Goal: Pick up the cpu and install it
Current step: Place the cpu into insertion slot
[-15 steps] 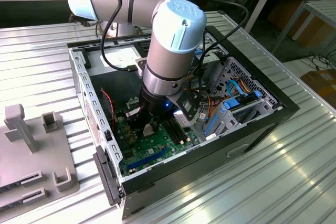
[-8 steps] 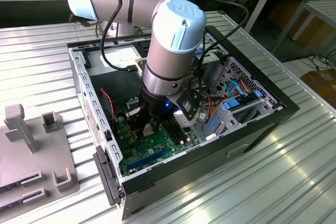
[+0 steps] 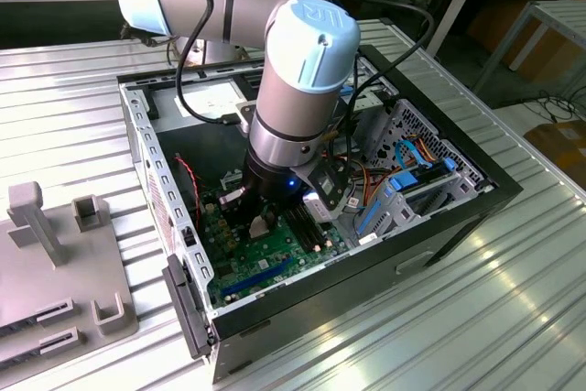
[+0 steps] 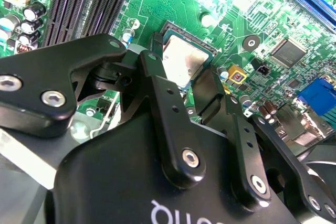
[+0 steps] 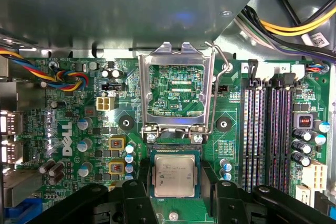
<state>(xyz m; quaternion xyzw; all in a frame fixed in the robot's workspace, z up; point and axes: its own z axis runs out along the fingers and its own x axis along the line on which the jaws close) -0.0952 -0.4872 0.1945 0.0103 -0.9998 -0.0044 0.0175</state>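
The cpu (image 5: pixel 175 176) (image 4: pixel 184 59) is a small square chip with a silver-grey top and green edges. It sits at the socket on the green motherboard (image 5: pixel 68 182), just below the socket's hinged metal plate (image 5: pixel 176 52), which stands raised. My gripper (image 5: pixel 176 184) (image 4: pixel 181 69) straddles the chip, one black finger against each of two opposite edges. I cannot tell whether the chip rests in the socket or hangs just above it. In the exterior view my gripper (image 3: pixel 261 222) reaches down into the open computer case (image 3: pixel 458 217).
Long black memory slots (image 5: pixel 268 129) (image 4: pixel 84 3) run beside the socket, and its wire lever (image 5: pixel 220 77) stands up at the plate's side. Blue and orange cables (image 3: pixel 412 157) and a drive bay fill the case toward the exterior view's right. A grey fixture (image 3: pixel 55 263) lies on the ribbed table.
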